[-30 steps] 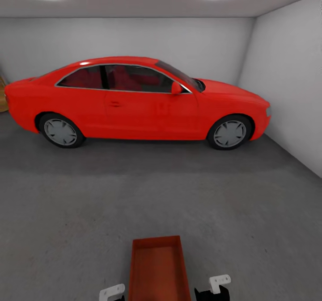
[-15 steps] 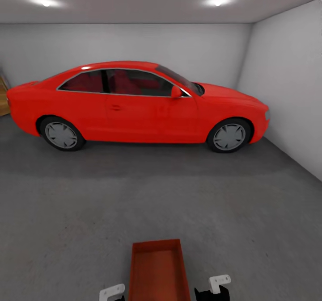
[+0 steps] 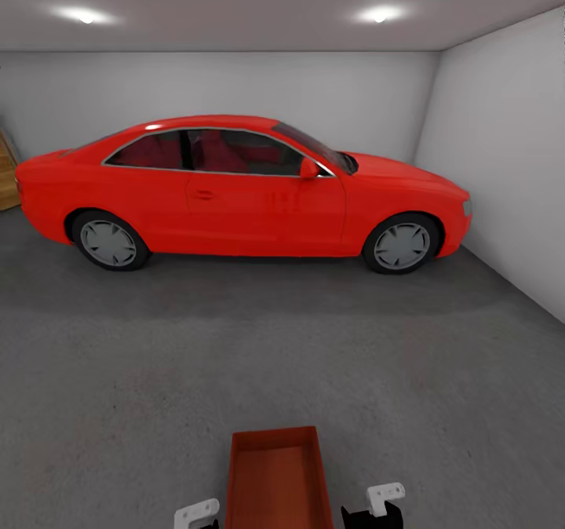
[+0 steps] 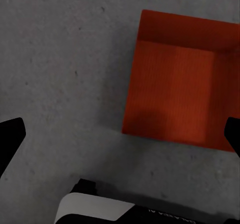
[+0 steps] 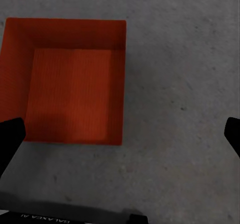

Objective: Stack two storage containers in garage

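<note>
Below, an orange-red container sits on concrete floor.

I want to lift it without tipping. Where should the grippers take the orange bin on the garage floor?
Probably from above, on its two long side walls: the orange bin sits upright and open-topped on the floor, between the left gripper and right gripper, thin rims exposed.

Orange-red storage container (finely ribbed base), mottled dark grey floor, glossy red car.
</note>
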You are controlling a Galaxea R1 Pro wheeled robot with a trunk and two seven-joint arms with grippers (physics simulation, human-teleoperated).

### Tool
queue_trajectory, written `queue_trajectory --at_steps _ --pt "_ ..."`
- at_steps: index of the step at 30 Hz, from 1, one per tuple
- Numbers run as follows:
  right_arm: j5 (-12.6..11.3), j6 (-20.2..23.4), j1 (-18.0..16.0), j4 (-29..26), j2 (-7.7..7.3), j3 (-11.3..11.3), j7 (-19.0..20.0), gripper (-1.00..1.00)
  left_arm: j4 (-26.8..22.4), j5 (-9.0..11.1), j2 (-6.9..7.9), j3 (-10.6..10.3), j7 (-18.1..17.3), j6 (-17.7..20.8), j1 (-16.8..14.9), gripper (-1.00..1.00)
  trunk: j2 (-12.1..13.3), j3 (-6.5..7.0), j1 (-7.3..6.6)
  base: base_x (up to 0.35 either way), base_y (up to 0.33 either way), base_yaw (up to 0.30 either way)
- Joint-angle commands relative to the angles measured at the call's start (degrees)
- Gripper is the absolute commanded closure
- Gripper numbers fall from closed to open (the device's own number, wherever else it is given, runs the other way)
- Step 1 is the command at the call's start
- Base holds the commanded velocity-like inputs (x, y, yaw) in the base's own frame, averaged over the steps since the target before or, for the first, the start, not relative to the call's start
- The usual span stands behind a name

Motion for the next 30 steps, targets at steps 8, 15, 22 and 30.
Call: queue_trajectory --at_steps 8,15,22,30 --pt "0.5 0.0 0.0 0.0 0.04 -0.2 0.3 -1.0 -0.1 0.4 -0.03 0.1 0.1 0.2 0.0 -1.0 -0.1 0.6 0.04 0.0 0.0 0.0" --pt "0.5 0.0 0.0 -0.1 0.04 -0.2 0.3 -1.0 -0.1 0.4 -0.03 0.4 0.1 0.2 0.0 -1.0 -0.1 1.22 0.04 0.0 0.0 0.0" --pt "0.5 0.0 0.0 -0.1 0.04 -0.2 0.3 -1.0 -0.1 0.4 -0.03 0.5 0.1 0.2 0.0 -1.0 -0.1 1.58 0.04 0.0 0.0 0.0" --pt "0.5 0.0 0.0 0.0 0.04 -0.2 0.3 -1.0 -0.1 0.4 -0.03 0.5 0.1 0.2 0.0 -1.0 -0.1 1.6 0.04 0.0 0.0 0.0"
